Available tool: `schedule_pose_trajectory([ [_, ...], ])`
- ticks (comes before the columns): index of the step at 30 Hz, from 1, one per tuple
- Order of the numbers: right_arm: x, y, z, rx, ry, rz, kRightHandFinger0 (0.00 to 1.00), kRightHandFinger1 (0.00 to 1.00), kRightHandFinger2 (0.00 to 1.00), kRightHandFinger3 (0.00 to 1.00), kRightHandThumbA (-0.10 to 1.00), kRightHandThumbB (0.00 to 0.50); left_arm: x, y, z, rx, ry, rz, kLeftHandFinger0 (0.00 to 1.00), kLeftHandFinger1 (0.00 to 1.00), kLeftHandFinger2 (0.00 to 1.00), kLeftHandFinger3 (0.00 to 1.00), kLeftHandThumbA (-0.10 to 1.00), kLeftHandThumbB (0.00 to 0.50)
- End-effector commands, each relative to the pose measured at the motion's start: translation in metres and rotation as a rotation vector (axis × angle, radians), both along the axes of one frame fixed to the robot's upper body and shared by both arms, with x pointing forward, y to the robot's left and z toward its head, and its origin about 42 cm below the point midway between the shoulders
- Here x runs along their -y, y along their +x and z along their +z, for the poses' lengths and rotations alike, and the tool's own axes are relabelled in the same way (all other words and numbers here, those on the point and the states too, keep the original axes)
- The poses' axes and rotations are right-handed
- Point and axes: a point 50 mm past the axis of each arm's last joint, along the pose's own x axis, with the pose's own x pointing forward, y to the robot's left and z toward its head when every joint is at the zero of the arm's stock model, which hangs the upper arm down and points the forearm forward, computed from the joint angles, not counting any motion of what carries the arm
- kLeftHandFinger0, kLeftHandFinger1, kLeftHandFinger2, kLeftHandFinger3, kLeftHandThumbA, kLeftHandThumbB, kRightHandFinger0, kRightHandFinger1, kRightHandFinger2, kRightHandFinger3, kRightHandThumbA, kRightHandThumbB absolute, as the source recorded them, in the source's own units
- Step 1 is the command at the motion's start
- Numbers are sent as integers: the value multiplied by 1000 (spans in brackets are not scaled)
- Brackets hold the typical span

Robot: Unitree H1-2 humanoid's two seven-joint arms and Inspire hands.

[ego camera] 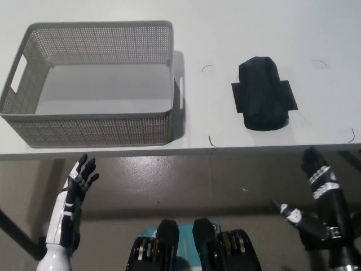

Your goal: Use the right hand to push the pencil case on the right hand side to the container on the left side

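The pencil case (263,94) is seen lying right of the container (90,84), long axis running away from the robot. The right hand (317,175), fingers apart and empty, is held below and right of the case, nearer than the left hand (79,180), also spread.

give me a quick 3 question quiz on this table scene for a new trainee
1. True or false: the pencil case lies inside the basket.
2. Which hand is nearer the pencil case?
A. the white left hand
B. the black right hand
3. Fill in: both hands are below the table edge, and their fingers are ____.

Key:
1. False. It lies on the table to the right of the basket, apart from it.
2. B
3. Apart; both hands are open and hold nothing.
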Motion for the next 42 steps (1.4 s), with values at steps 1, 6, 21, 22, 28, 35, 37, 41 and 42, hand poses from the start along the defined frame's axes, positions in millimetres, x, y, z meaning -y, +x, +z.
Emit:
schedule_pose_trajectory([
  [1,10,-5,39,191,14,-12,1000,1000,1000,1000,1000,153,2,-5,19,95,15,-45,1000,1000,1000,1000,1000,137],
  [6,16,-1,66,258,-19,-32,1000,1000,1000,1000,1000,159,1,-6,24,113,5,-52,1000,1000,1000,1000,1000,135],
  [21,47,131,113,187,-35,-103,1000,1000,1000,1000,1000,157,3,-5,25,118,-11,-64,1000,1000,1000,1000,1000,125],
  [22,46,138,117,182,-35,-100,1000,1000,1000,1000,1000,181,3,-6,25,119,-11,-62,1000,1000,1000,1000,1000,126],
  [28,38,194,141,160,-47,-80,1000,1000,1000,1000,1000,276,3,-6,26,109,-5,-60,1000,1000,1000,1000,1000,120],
  [35,28,246,151,57,-52,-82,1000,1000,1000,1000,1000,240,5,-9,25,117,-11,-74,1000,1000,1000,1000,1000,106],
  [37,26,256,151,25,-67,-85,1000,1000,1000,1000,1000,246,5,-10,25,117,-16,-76,1000,1000,1000,1000,1000,105],
  [41,21,277,146,-73,-100,-89,1000,1000,1000,1000,1000,235,8,-12,26,113,-23,-82,1000,1000,1000,1000,1000,120],
  [42,19,279,145,-85,-93,-86,1000,1000,1000,1000,1000,213,8,-12,26,115,-24,-84,1000,1000,1000,1000,1000,118],
])
